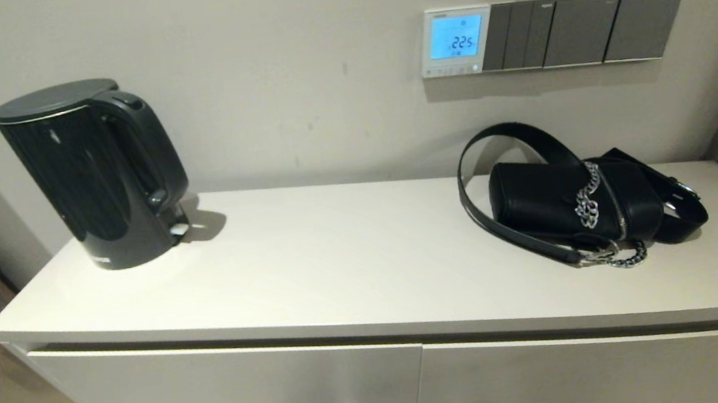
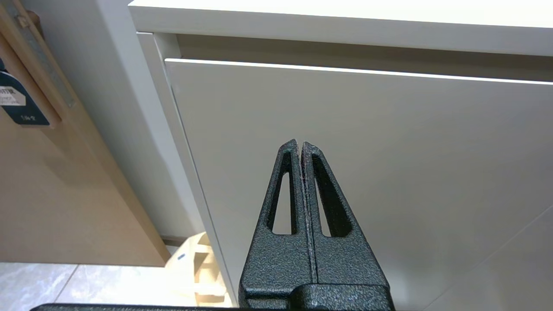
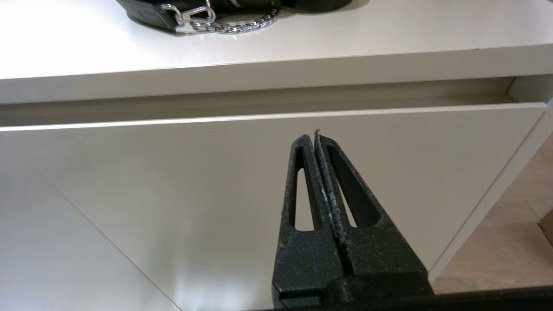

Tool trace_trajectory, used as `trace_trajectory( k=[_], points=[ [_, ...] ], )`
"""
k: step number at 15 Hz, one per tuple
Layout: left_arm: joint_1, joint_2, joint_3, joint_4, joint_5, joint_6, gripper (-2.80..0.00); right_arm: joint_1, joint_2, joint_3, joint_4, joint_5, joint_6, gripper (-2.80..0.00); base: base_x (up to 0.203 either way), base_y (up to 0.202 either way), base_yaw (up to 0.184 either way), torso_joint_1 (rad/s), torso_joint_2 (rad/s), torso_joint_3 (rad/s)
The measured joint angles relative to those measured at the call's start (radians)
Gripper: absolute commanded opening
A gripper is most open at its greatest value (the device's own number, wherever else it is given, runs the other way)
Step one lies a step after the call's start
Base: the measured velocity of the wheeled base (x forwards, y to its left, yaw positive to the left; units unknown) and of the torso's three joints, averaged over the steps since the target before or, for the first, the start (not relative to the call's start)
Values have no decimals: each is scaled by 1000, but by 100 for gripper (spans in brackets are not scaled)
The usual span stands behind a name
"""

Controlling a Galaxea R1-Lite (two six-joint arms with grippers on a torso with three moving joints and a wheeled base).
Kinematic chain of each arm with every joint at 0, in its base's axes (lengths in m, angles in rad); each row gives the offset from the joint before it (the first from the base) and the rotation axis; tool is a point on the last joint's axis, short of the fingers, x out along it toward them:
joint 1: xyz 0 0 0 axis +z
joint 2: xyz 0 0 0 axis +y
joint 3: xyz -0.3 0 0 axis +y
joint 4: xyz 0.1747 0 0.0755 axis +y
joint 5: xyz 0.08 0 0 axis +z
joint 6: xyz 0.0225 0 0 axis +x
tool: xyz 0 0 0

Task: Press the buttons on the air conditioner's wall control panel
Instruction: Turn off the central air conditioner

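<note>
Blue-lit, the wall control panel (image 1: pixel 455 41) hangs above the counter (image 1: pixel 367 269) (buttons (image 1: pixel 450 70) untouched). My left end effector (image 2: pixel 300 144) and right end effector (image 3: pixel 314 137) sit low, pinched closed, empty.

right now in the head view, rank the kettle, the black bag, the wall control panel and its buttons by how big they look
1. kettle
2. black bag: close to the kettle once its strap is counted, so that order is unsure
3. wall control panel
4. buttons

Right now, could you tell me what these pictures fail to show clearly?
- Buttons under the wall control panel's blue display: head view, too small to tell apart.
- Black bag: right wrist view, cut off by the edge.
- Left gripper and right gripper: absent from the head view, both below the cabinet top.
</note>
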State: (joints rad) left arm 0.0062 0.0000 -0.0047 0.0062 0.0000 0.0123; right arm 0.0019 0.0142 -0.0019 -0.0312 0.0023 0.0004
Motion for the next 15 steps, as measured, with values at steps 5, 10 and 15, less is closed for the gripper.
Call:
trace_trajectory(
  k=[5,10,15],
  points=[
    [1,0,0,0,0,0,-280,-1,-14,1,33,-2,-11,-280,0,0,0,0,0,0],
    [0,0,0,0,0,0,-280,-1,-15,2,36,-5,-2,-280,0,0,0,0,0,0],
    [0,0,0,0,0,0,-280,1,-15,2,37,-5,2,-280,0,0,0,0,0,0]
  ],
)
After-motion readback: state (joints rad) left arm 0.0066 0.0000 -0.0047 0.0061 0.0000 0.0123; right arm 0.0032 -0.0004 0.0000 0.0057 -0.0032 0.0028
